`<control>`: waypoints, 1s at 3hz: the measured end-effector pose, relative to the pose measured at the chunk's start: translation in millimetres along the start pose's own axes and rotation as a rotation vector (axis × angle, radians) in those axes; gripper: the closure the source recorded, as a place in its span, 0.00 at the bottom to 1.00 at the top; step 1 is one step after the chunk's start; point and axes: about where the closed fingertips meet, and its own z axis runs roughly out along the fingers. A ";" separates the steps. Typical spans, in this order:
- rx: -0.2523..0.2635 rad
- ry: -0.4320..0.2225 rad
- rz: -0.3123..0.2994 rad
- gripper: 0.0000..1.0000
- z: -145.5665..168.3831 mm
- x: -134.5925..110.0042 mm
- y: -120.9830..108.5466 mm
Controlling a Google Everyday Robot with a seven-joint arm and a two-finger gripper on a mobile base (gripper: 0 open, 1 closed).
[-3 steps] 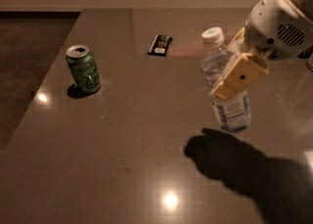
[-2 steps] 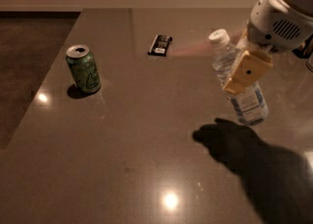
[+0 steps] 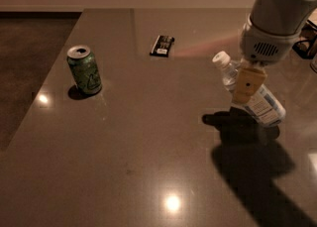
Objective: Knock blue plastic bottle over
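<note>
Right side of desk (image 3: 148,146): bottle (image 3: 267,108), upright a second ago, now leans hard, gripper (image 3: 247,87) set across its middle. We judge topple nearly done, bottle not yet flat. Long axis runs diagonally: white cap points up and left, base low and right. Gripper holds bottle, but we cannot tell how far gripper is open. Can (image 3: 85,71) stands upright, well apart at left.
</note>
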 end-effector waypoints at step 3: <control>0.042 0.108 -0.017 0.35 29.4 -13.0 6.1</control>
